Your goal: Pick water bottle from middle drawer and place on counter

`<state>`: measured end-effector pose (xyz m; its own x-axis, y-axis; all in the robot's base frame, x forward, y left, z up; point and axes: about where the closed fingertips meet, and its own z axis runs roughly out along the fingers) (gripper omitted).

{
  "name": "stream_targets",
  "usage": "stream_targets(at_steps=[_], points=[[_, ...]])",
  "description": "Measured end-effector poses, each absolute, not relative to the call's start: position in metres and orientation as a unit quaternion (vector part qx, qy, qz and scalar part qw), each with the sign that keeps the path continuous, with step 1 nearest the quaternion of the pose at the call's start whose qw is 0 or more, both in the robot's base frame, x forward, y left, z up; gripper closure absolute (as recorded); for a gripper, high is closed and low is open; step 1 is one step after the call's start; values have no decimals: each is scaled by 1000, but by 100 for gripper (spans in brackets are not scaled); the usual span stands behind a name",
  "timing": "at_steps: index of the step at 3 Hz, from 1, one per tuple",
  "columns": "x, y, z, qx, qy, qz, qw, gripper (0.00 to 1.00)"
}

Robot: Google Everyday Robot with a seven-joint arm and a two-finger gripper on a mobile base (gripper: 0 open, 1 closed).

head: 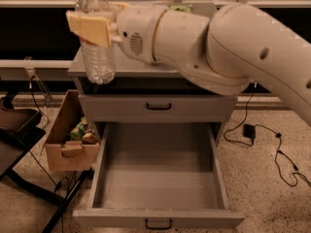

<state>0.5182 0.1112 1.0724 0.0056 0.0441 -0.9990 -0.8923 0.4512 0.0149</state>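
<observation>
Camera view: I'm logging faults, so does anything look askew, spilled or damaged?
Nothing stands out. The hand grips the water bottle upright near the left edge of the counter; the middle drawer sits open, straight.

One gripper (95,28), upper left of the frame, clasps one water bottle (98,62). Below sit two drawers: one middle drawer (158,181) pulled open and one closed drawer front (194,109), each with one black handle (159,106), under one counter (133,68). One cardboard box (65,135) stands at middle left.
</observation>
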Motion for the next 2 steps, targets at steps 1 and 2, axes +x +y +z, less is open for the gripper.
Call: stream_targets(at_steps=[1,2], points=[[559,107,1126,-345,593,341,643,100],[601,96,1173,-324,590,303,674,100]])
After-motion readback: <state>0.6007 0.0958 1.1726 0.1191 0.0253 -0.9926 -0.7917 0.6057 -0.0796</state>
